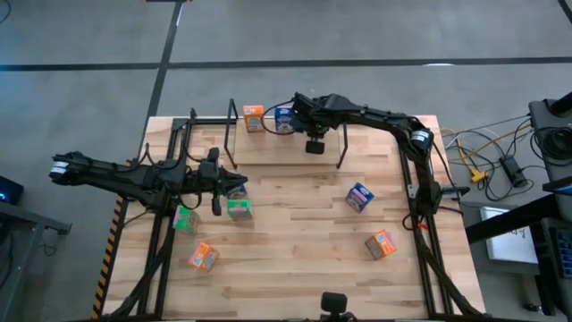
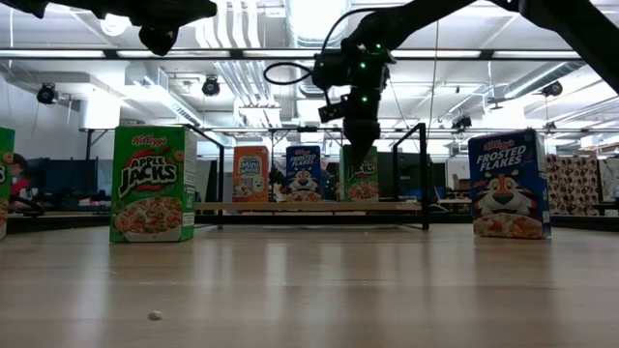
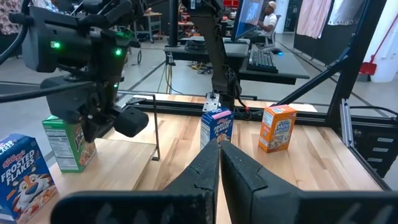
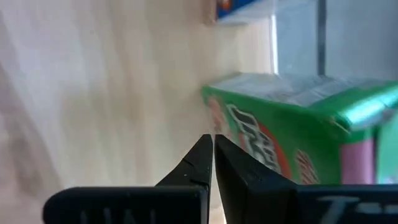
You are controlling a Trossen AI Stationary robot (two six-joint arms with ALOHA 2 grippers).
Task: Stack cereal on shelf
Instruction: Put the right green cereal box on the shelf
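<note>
The shelf (image 1: 268,134) stands at the far edge of the table (image 1: 295,268), and everything else is placed from it. On the shelf board sit three cereal boxes in a row: an orange box (image 1: 254,118), a blue box (image 1: 284,119) beside it, and a green box (image 2: 361,175) next to that, seen best from the low view. The right gripper (image 1: 315,146) hangs over the shelf right at the green box, its fingers pressed together and holding nothing; its wrist view shows the fingertips just beside that box's printed face. The left gripper (image 1: 241,190) is in front of the shelf's left end, fingers also closed and empty, above a second green box (image 1: 239,209). Another green box (image 1: 185,220) and an orange one (image 1: 203,258) lie further forward on the left; a blue box (image 1: 359,197) and an orange box (image 1: 381,244) lie forward of the shelf's right end.
</note>
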